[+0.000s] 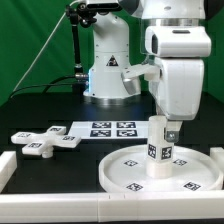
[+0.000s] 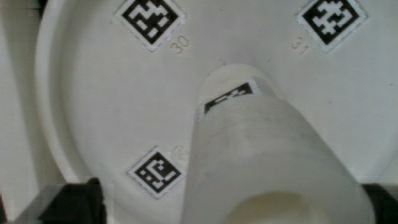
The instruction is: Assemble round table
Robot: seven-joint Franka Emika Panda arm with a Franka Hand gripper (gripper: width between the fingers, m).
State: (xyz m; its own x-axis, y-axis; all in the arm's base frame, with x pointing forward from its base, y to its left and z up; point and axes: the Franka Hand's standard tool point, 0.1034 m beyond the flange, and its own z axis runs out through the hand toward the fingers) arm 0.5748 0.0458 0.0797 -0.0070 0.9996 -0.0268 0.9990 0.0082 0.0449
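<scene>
The hand, open, straddles the leg on the disc.

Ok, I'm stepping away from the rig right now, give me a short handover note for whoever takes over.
Gripper: open, jaws on either side of the top of the leg, not clamped on it.
Parts: the round disc lies flat on the table at the exterior view's right. The leg stands upright on it, near its middle. The cross-shaped foot piece lies loose at the exterior view's left, beside the marker board.
Done: leg placed on the disc; whether it is fully fastened cannot be told.
Left: probably check the leg's seating, then fit the foot piece on the leg.
</scene>
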